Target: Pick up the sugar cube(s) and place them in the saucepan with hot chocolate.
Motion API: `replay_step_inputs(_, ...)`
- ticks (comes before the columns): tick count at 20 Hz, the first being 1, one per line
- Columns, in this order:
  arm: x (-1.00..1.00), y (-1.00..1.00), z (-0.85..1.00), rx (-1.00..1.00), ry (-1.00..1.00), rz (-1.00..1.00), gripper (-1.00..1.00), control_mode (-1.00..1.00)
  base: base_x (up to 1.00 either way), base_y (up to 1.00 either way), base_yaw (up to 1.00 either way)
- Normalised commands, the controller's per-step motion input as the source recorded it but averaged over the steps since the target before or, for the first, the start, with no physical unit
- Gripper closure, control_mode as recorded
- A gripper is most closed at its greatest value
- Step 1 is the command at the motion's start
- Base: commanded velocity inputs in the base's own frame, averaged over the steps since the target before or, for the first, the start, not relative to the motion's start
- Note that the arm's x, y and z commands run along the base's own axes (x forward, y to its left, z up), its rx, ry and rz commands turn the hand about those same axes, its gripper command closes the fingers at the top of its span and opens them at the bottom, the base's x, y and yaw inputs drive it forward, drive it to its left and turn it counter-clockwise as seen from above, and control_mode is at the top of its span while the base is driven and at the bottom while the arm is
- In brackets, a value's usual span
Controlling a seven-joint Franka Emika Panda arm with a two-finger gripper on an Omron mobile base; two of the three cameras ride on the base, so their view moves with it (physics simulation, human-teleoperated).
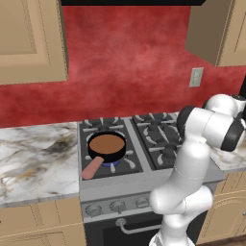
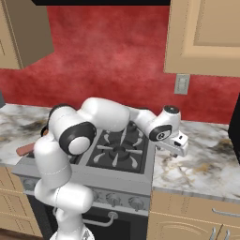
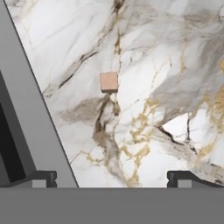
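Nothing is delivered yet; the small tan sugar cube [image 3: 109,82] lies on the veined marble surface [image 3: 166,52] at twelve o'clock of the empty, wide-open tool [image 3: 112,178]; the round black saucepan of brown hot chocolate [image 1: 106,146] waits on the stove.

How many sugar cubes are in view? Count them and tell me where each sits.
1. The sugar cube lies on the marble counter beside the stove's edge, ahead of the open pincer. Others may lie outside the pictures.
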Motion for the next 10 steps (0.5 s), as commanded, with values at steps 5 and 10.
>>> replay_step_inputs(5,0.04,0.0,-0.06,0.02,0.0,0.07,-1.0,-1.0,0.0,0.0,0.0)
replay_step_inputs(10,0.11,-0.02,0.0,0.01,0.0,0.12,-1.0,-1.0,0.0,0.0,0.0)
